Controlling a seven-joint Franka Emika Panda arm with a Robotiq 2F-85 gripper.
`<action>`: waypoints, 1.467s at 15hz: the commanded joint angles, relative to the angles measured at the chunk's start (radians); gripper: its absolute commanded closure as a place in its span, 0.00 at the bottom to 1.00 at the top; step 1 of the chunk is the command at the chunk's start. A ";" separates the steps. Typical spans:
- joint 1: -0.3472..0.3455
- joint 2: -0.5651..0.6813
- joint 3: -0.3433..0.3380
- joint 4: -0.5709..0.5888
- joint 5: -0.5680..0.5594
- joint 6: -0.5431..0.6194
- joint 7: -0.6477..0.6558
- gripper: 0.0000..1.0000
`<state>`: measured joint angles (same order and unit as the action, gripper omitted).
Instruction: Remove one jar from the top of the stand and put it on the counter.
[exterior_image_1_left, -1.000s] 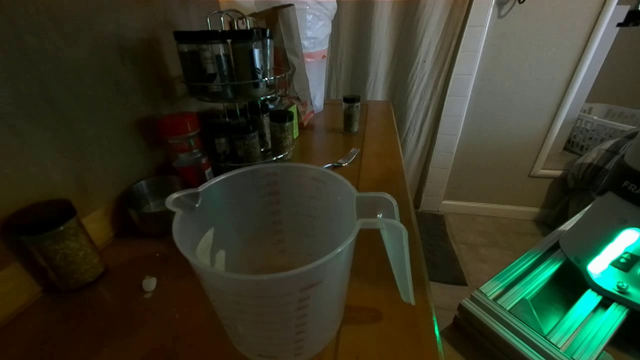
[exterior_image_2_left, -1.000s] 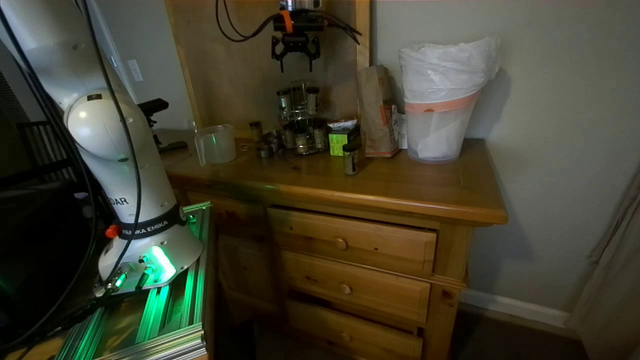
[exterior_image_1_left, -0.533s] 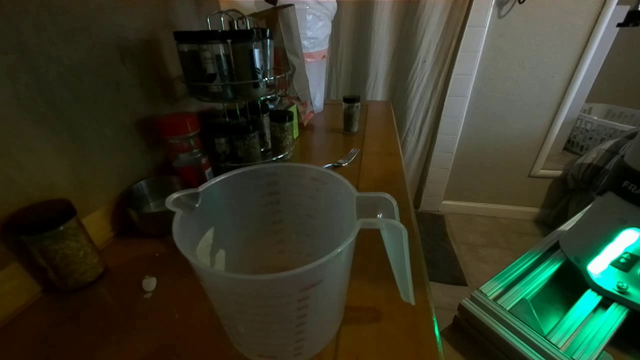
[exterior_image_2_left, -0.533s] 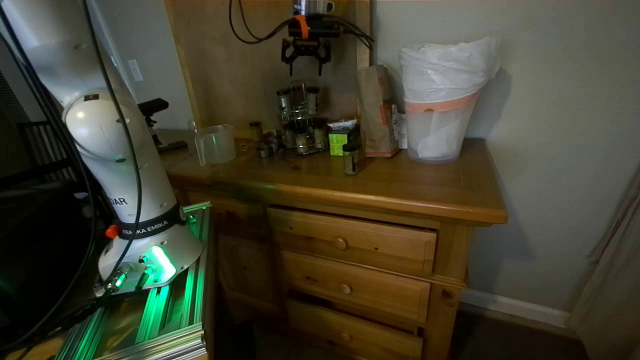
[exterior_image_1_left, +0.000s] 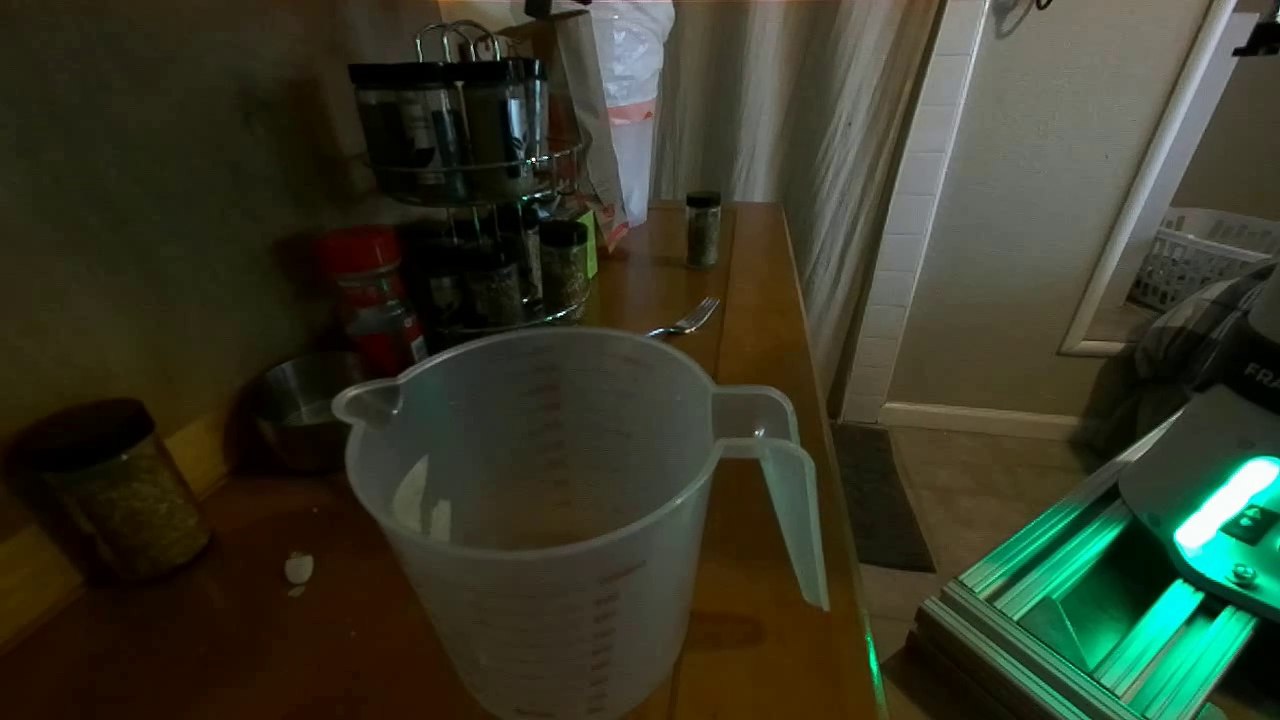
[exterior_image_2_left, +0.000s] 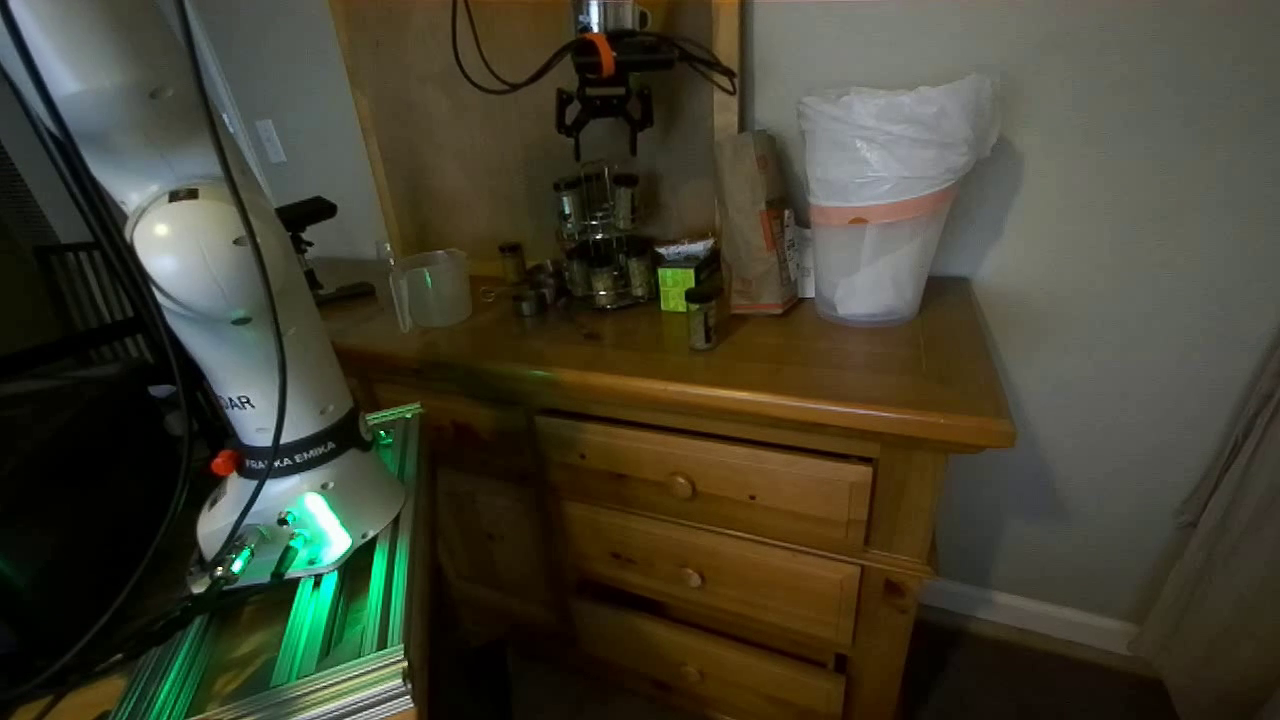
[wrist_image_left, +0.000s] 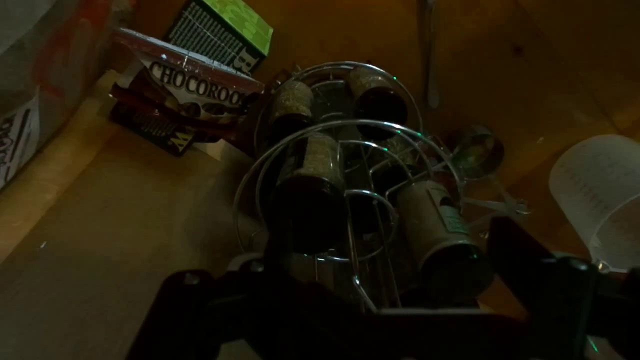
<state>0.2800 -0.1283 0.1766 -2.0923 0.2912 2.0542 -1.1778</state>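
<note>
In an exterior view, stand (exterior_image_1_left: 480, 202) left on the counter (exterior_image_1_left: 755, 320), beyond the jug (exterior_image_1_left: 560, 600), jars (exterior_image_1_left: 402, 125) on its top tier. In an exterior view, gripper (exterior_image_2_left: 605, 152) above the stand, jaws spread; loose jar (exterior_image_2_left: 702, 323) right, nearer. Wrist view: I see dark-lidded jars below.

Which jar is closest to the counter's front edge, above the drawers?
The black-lidded jar standing in front of the green box; the other jars stand farther back, most on the stand.
</note>
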 joint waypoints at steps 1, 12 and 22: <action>-0.005 0.032 0.016 0.014 -0.044 0.021 -0.037 0.00; -0.015 0.180 0.032 0.144 -0.024 -0.061 -0.128 0.00; -0.021 0.205 0.044 0.206 -0.035 -0.108 -0.120 0.00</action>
<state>0.2758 0.0683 0.1984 -1.9221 0.2754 1.9875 -1.2913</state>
